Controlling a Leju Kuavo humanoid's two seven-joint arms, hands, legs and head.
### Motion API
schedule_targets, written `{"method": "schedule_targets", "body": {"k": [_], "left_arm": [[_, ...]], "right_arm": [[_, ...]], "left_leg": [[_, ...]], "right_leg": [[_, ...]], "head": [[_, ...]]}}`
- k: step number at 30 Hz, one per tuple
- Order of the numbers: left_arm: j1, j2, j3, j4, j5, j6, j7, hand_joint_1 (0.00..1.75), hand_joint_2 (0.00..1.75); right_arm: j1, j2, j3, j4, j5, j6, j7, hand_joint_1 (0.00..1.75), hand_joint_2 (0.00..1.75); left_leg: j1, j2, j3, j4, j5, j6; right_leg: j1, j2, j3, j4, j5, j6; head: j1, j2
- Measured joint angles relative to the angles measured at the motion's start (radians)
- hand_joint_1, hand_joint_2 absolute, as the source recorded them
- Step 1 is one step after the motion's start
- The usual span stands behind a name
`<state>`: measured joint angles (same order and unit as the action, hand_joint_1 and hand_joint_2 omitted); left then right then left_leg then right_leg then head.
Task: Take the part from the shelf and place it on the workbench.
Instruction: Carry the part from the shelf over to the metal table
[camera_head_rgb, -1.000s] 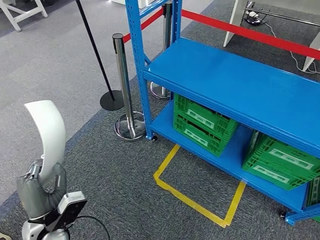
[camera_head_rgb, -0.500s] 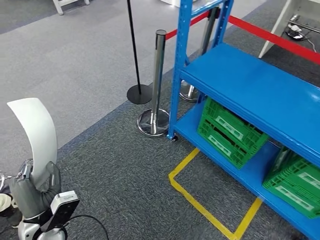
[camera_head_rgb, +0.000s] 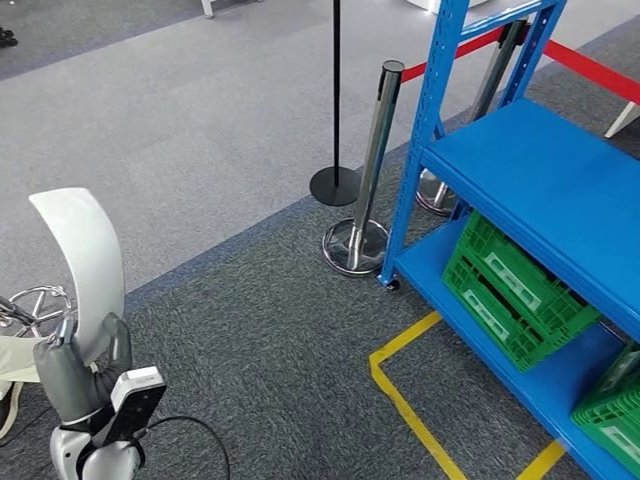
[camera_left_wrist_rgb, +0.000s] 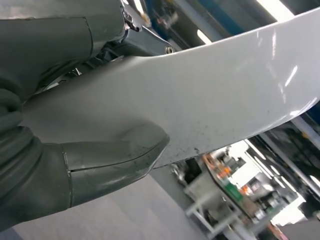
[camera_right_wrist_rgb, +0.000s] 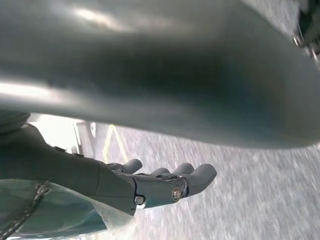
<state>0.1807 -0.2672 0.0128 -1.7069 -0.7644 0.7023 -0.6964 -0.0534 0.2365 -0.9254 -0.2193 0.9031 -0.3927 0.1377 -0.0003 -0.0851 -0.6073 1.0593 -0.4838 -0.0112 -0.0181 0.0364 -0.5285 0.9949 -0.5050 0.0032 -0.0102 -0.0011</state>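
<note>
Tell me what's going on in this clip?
The left robot hand grips a curved white part, holding it upright over the grey carpet. The blue shelf stands off to the right with green crates on its lower level. The right robot hand holds nothing. The part is off the shelf and not yet set down.

The curved glossy white plastic part (camera_head_rgb: 84, 268) sits in the grey fabric-covered left hand (camera_head_rgb: 75, 378). To the right stands the bright blue metal shelf (camera_head_rgb: 543, 190), with green lattice-walled plastic crates (camera_head_rgb: 513, 290) on its low tier. A red barrier belt (camera_head_rgb: 592, 70) runs from chrome stanchion posts (camera_head_rgb: 370, 170). Yellow floor tape (camera_head_rgb: 407, 400) marks the dark speckled grey carpet (camera_head_rgb: 264, 340); farther off the carpet is paler grey.
</note>
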Motion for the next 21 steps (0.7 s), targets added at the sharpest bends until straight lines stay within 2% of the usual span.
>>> {"method": "schedule_targets", "body": {"k": [1,2,3,4,5,6,7,8,10,11,13,14,15,17,18,19,20,21], "left_arm": [[0.005,-0.001,0.006,0.0,-0.001,0.0,0.0,1.75,1.75],[0.01,-0.003,0.011,0.0,-0.001,0.0,0.0,1.75,1.75],[0.016,-0.004,0.015,0.0,-0.002,0.0,0.0,1.75,1.75],[0.021,-0.005,0.019,0.0,-0.002,0.0,0.0,1.75,1.75],[0.026,-0.005,0.021,0.0,-0.004,0.0,0.0,1.75,1.75],[0.028,-0.005,0.022,0.0,-0.006,0.0,0.0,1.75,1.75],[0.029,-0.006,0.023,0.0,-0.009,0.0,0.0,1.75,1.75],[0.027,-0.006,0.023,0.0,-0.013,0.0,0.0,1.75,1.75],[0.022,-0.006,0.023,0.002,-0.023,0.0,0.0,1.75,1.75],[0.019,-0.006,0.023,0.004,-0.027,0.0,0.0,1.75,1.75],[0.016,-0.006,0.023,0.007,-0.033,0.0,0.0,1.75,1.75],[0.014,-0.006,0.023,0.008,-0.035,0.0,0.0,1.75,1.75],[0.01,-0.006,0.022,0.009,-0.037,0.0,0.0,1.75,1.75],[0.002,-0.006,0.021,0.012,-0.04,0.0,0.0,1.75,1.75],[0.0,-0.006,0.02,0.014,-0.041,0.0,0.0,1.75,1.75],[0.0,-0.006,0.02,0.016,-0.042,0.0,0.0,1.75,1.75],[0.0,-0.006,0.02,0.018,-0.042,0.0,0.0,1.75,1.75],[0.0,-0.005,0.02,0.019,-0.042,0.0,0.0,1.75,1.75]], "right_arm": [[0.004,0.004,-0.001,0.0,0.001,-0.033,0.0,0.0,0.0],[0.008,0.006,-0.002,0.0,0.003,-0.059,0.0,0.0,0.0],[0.01,0.008,-0.004,0.0,0.005,-0.074,0.0,0.0,0.0],[0.01,0.01,-0.005,0.0,0.008,-0.082,0.0,0.0,0.0],[0.009,0.011,-0.005,0.0,0.012,-0.083,0.0,0.0,0.0],[0.007,0.012,-0.005,0.0,0.016,-0.081,0.0,0.0,0.0],[0.004,0.012,-0.005,0.0,0.022,-0.08,0.0,0.0,0.0],[0.002,0.013,-0.005,0.0,0.028,-0.082,0.0,0.0,0.0],[-0.003,0.013,-0.004,0.0,0.038,-0.092,-0.001,0.0,0.0],[-0.007,0.013,-0.004,0.0,0.04,-0.097,-0.002,0.0,0.0],[-0.019,0.013,-0.004,-0.001,0.04,-0.103,-0.001,0.0,0.0],[-0.025,0.013,-0.004,-0.002,0.039,-0.103,-0.001,0.0,0.0],[-0.029,0.013,-0.004,-0.002,0.038,-0.103,-0.001,0.0,0.0],[-0.031,0.012,-0.004,-0.002,0.035,-0.102,-0.007,0.0,0.0],[-0.03,0.012,-0.004,-0.002,0.034,-0.101,-0.009,0.0,0.0],[-0.03,0.012,-0.004,-0.002,0.034,-0.101,-0.011,0.0,0.0],[-0.03,0.012,-0.004,-0.002,0.034,-0.1,-0.01,0.0,0.0],[-0.03,0.011,-0.004,-0.002,0.035,-0.1,-0.008,0.0,0.0]], "left_leg": [[0.0,0.035,-0.024,0.054,-0.029,-0.005],[0.002,0.058,-0.055,0.121,-0.061,-0.011],[0.004,0.068,-0.084,0.181,-0.084,-0.015],[0.007,0.073,-0.102,0.219,-0.091,-0.017],[0.008,0.076,-0.103,0.22,-0.081,-0.018],[0.009,0.08,-0.084,0.184,-0.053,-0.018],[0.009,0.093,-0.05,0.12,-0.018,-0.014],[0.005,0.116,-0.015,0.053,0.008,-0.01],[-0.005,0.153,0.027,-0.032,0.028,0.003],[-0.009,0.157,0.029,-0.043,0.024,0.008],[-0.008,0.135,0.028,-0.05,0.027,0.019],[-0.006,0.124,0.029,-0.054,0.03,0.025],[-0.003,0.112,0.031,-0.058,0.033,0.03],[-0.001,0.088,0.031,-0.061,0.036,0.038],[-0.002,0.075,0.03,-0.061,0.036,0.04],[-0.002,0.061,0.03,-0.06,0.035,0.042],[-0.003,0.046,0.03,-0.06,0.035,0.042],[-0.003,0.03,0.031,-0.059,0.035,0.041]], "right_leg": [[0.001,-0.017,0.003,-0.001,-0.002,-0.004],[0.002,-0.033,0.004,-0.001,-0.004,-0.008],[0.003,-0.051,0.006,-0.001,-0.007,-0.01],[0.004,-0.067,0.007,-0.001,-0.009,-0.011],[0.004,-0.082,0.009,-0.001,-0.011,-0.011],[0.005,-0.097,0.011,-0.001,-0.014,-0.009],[0.005,-0.11,0.015,-0.001,-0.016,-0.007],[0.007,-0.122,0.019,-0.001,-0.02,-0.004],[0.012,-0.143,0.024,0.0,-0.026,0.005],[0.015,-0.154,0.026,0.0,-0.029,0.01],[0.014,-0.169,0.03,0.0,-0.035,0.02],[0.012,-0.154,0.027,0.009,-0.045,0.025],[0.01,-0.127,0.014,0.037,-0.064,0.029],[0.007,-0.062,-0.046,0.157,-0.124,0.032],[0.007,-0.047,-0.083,0.226,-0.15,0.033],[0.007,-0.04,-0.112,0.275,-0.159,0.033],[0.007,-0.038,-0.125,0.288,-0.149,0.032],[0.007,-0.035,-0.119,0.262,-0.119,0.031]], "head": [[-0.003,0.0],[-0.007,0.0],[-0.007,0.0],[-0.007,0.0],[-0.007,0.0],[-0.007,0.0],[-0.007,0.0],[-0.008,0.0],[-0.006,0.0],[-0.006,0.0],[-0.006,0.0],[-0.005,0.0],[-0.002,0.0],[0.004,0.0],[0.005,0.0],[0.006,0.0],[0.006,0.0],[0.006,0.0]]}}
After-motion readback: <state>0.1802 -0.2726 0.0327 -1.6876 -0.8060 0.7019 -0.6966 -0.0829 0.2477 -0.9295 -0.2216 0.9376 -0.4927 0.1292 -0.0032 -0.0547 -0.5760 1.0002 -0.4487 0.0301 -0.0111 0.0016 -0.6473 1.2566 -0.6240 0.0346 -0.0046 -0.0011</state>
